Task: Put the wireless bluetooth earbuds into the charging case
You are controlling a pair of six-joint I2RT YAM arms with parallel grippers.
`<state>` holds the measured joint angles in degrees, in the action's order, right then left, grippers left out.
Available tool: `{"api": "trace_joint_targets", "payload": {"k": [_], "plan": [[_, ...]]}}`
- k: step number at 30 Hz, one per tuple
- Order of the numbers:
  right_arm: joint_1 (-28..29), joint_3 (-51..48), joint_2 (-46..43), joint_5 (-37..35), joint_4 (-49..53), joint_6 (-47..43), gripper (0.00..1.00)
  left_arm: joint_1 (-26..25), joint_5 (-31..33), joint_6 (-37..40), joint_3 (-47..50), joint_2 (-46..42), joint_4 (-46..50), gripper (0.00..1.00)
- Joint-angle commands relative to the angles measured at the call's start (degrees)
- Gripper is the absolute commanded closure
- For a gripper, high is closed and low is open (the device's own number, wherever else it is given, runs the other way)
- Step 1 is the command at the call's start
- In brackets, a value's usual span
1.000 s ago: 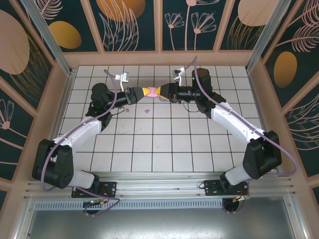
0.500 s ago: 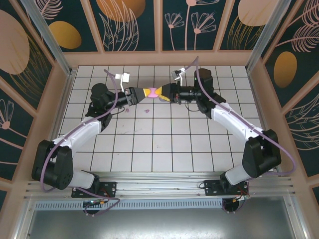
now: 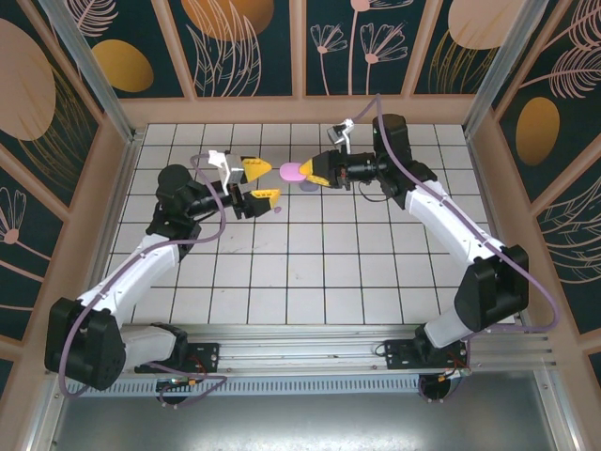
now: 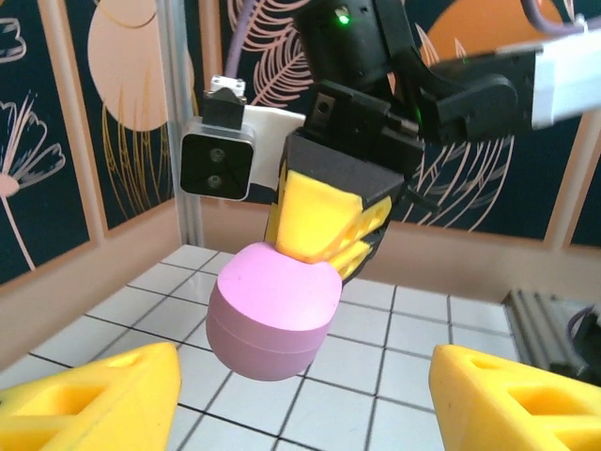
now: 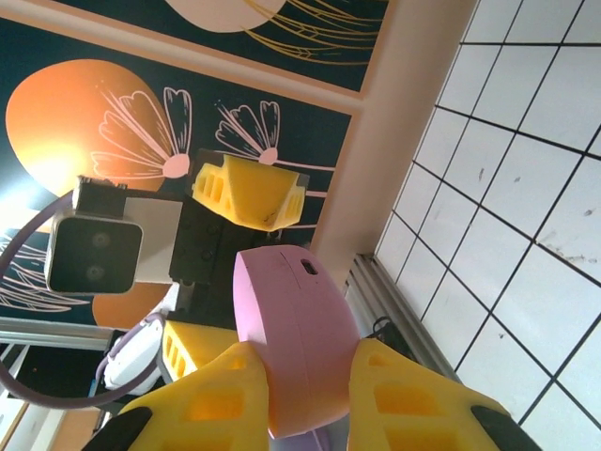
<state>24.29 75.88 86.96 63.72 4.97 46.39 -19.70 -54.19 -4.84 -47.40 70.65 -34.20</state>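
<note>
I am clamping my right claw [image 3: 302, 171] on the pink charging case [image 3: 291, 172], its two yellow fingers [image 5: 211, 404] pressing on opposite faces of the case. I am holding the case up off the white tiled table [image 3: 310, 272], with its rounded end sticking out past my fingertips toward my left claw [image 3: 259, 181]. The case is showing a seam around its middle, and its lid is sitting closed.

My left claw is hanging just beside the case and facing it. It is touching nothing, and its jaws are standing wide apart with nothing between them. From its own camera, a yellow finger is showing low on either side of the case. The white camera block [image 4: 218, 160] on my right wrist is sitting just beyond the case, beside the black body of the claw that is gripping it.

On the table, near the case and just off the tip of my left claw's nearer finger, a tiny pink speck [image 3: 278, 207] is lying. It is looking like one of the earbuds, but it is too small for me to be sure.
</note>
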Motion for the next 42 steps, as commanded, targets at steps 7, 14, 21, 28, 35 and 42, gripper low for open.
{"api": "trace_joint_targets", "payload": {"k": [7, 14, 21, 28, 35, 42], "plan": [[-0.26, 2.60, 0.64, 2.28, 3.45, -2.70, 0.93, -0.69, -2.39, 13.31, -1.55, 3.57, 1.03, 0.34], [-0.18, 2.72, 1.06, 2.19, 3.76, -2.80, 0.93, -0.70, -4.11, 9.75, -2.44, 6.39, -2.90, 0.38], [0.11, 3.11, 1.76, 2.19, 3.79, -2.88, 0.93, -0.93, -4.70, 5.34, -3.06, 8.20, -7.36, 0.41], [0.40, 3.49, 2.25, 2.46, 4.01, -3.08, 0.93, -1.47, -4.85, 4.78, -4.35, 9.48, -7.65, 0.44], [0.55, 4.02, 2.55, 2.72, 4.06, -3.02, 0.93, -1.70, -5.22, 4.84, -4.20, 10.08, -7.25, 0.47], [0.76, 4.10, 2.69, 2.89, 4.13, -2.98, 0.93, -1.76, -5.20, 5.39, -4.53, 10.36, -6.31, 0.48]]}}
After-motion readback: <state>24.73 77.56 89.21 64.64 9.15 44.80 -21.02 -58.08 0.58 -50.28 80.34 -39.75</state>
